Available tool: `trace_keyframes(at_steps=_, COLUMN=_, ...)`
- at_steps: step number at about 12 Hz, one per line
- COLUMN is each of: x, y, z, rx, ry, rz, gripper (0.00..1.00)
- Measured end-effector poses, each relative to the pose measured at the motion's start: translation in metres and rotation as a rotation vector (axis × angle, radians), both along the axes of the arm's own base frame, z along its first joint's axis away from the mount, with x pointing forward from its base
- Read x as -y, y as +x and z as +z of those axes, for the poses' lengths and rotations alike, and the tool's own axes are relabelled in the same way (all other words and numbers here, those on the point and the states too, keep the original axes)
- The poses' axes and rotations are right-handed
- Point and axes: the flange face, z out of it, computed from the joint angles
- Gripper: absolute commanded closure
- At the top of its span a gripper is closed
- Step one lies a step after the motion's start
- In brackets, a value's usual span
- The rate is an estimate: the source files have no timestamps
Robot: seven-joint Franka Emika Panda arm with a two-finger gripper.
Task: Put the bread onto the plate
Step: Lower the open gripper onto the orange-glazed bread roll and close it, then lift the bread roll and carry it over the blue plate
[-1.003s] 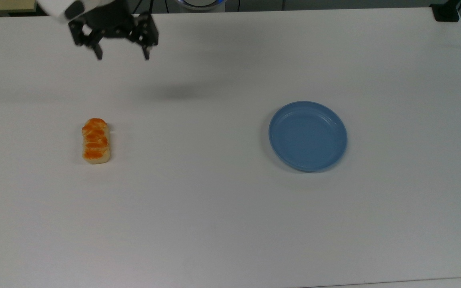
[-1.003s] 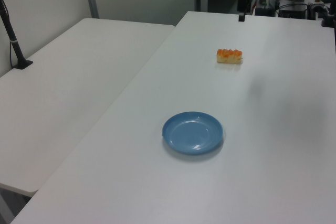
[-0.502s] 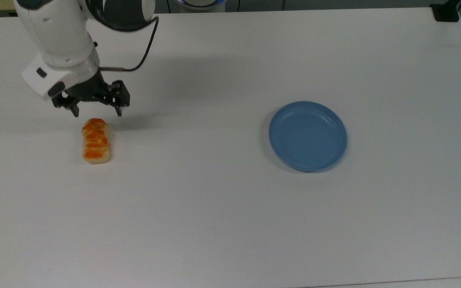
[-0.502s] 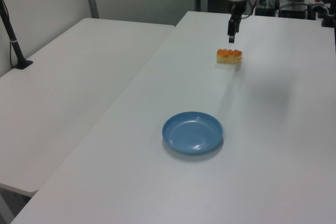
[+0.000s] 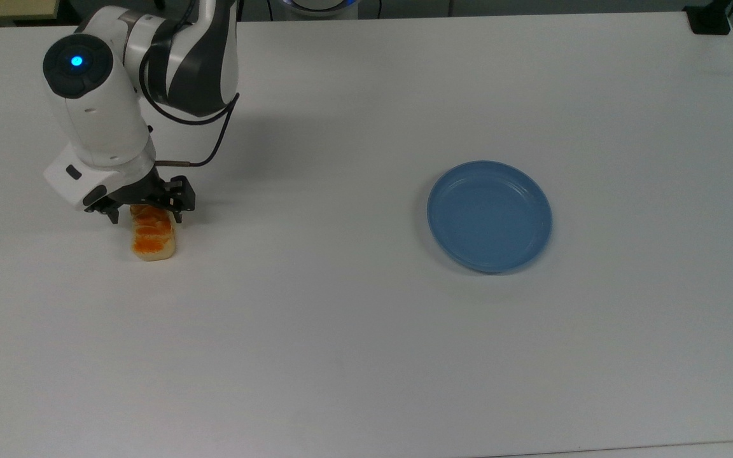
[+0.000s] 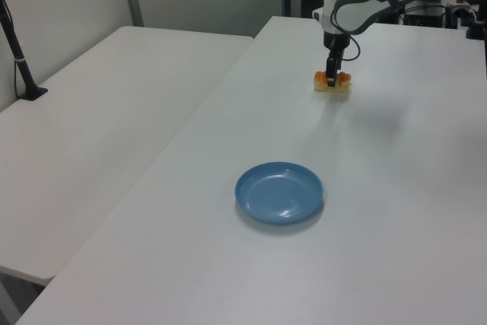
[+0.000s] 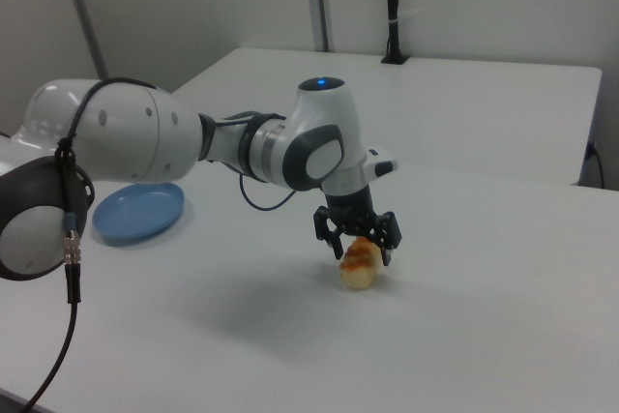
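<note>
Got my hand point(image 5: 144, 218) down over the bread point(image 5: 152, 238).
Fingers spread wide either side, nothing gripped; plate point(image 5: 489, 216) well apart.

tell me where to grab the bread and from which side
Grip the bread across its narrow width, on the two pale long sides near the middle, coming straight down from above. It lies flat on the table, long axis up-down in the top view, and the gripper already straddles its far end, jaws open.

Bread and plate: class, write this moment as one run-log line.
phase: reach | end effector: open, straddling bread | bread: on table, not lifted | plate: empty, apart from bread
</note>
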Motion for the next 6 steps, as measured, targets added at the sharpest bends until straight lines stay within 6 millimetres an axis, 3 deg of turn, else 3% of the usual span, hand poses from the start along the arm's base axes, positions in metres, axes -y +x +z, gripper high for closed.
trace_keyframes(at_steps=1, x=0.003, y=0.001, z=-0.008, rx=0.002, ry=0.001, rz=-0.002, gripper=0.49)
trace_keyframes(at_steps=2, x=0.003, y=0.001, z=-0.016, rx=-0.005, ry=0.003, rz=-0.002, gripper=0.66)
trace_keyframes(at_steps=4, x=-0.001, y=0.003, z=-0.022, rx=-0.007, ry=0.011, rz=-0.015, gripper=0.66)
trace_keyframes(at_steps=6, x=-0.011, y=0.010, z=-0.014, rx=0.018, ry=0.015, rz=-0.056, gripper=0.66)
